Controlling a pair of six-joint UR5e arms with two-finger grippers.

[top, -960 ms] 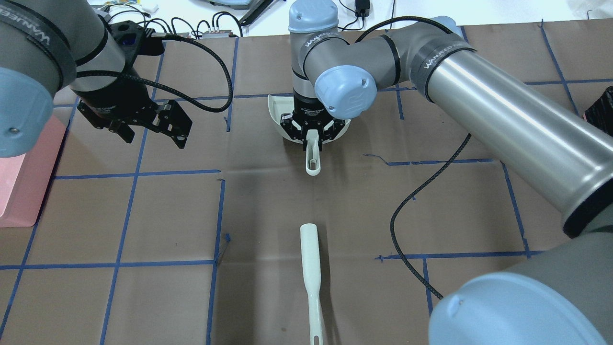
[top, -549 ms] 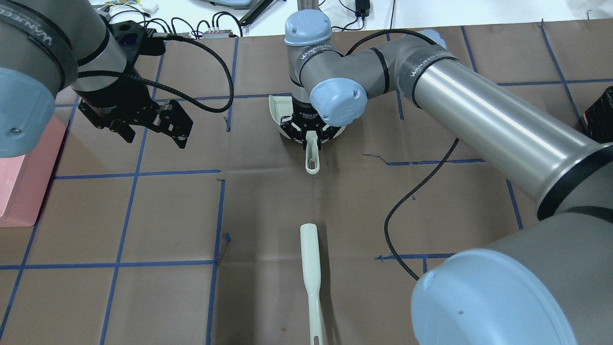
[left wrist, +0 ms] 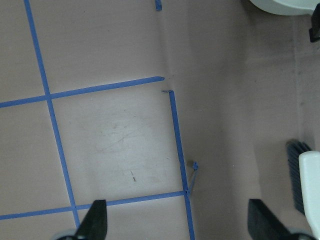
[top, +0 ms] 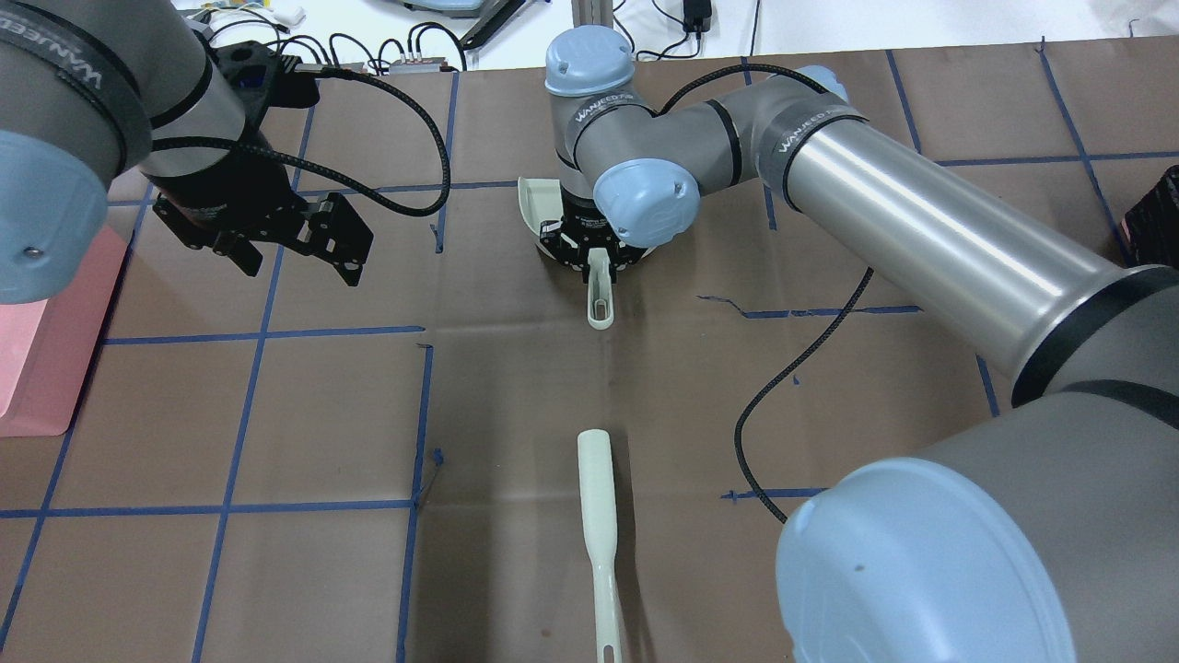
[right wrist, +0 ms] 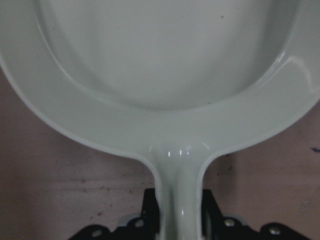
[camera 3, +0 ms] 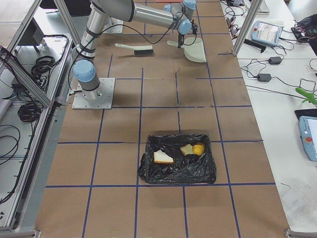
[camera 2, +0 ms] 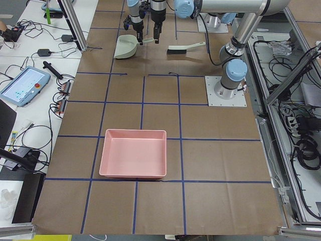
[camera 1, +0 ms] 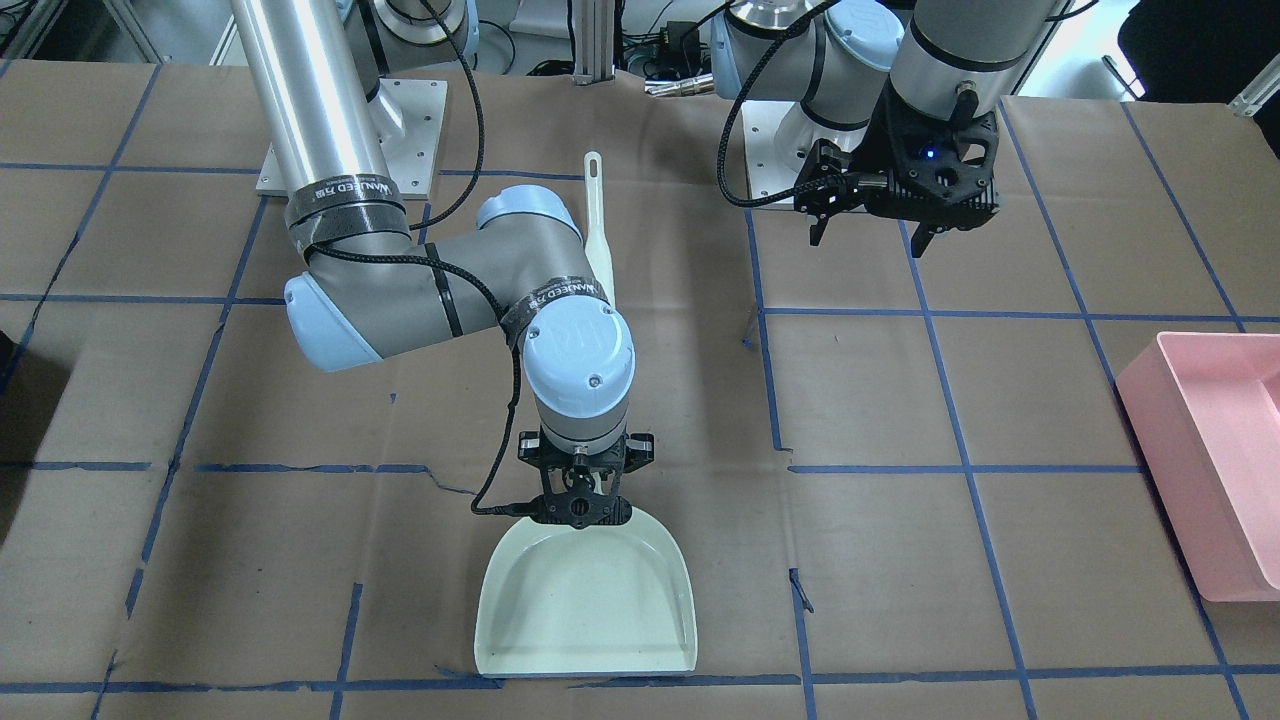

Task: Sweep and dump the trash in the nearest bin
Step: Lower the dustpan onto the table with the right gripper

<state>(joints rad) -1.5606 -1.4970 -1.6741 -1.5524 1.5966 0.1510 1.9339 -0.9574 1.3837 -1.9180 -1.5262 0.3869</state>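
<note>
My right gripper is shut on the handle of a pale green dustpan, which lies flat and empty on the brown table; the right wrist view shows its pan close up. My left gripper is open and empty above the table, its fingertips wide apart. In the exterior right view the trash lies in a black-bagged bin: a yellow-brown lump and two bread pieces. The matching brush lies on the table.
A pink bin stands at the table's end on my left side, also in the exterior left view. The black bin's edge shows at my far right. Blue tape lines grid the table. A black cable hangs from my right arm.
My right arm has moved forward and lowered a little, with the dustpan handle still in its gripper. The left arm and the brush have not moved.
</note>
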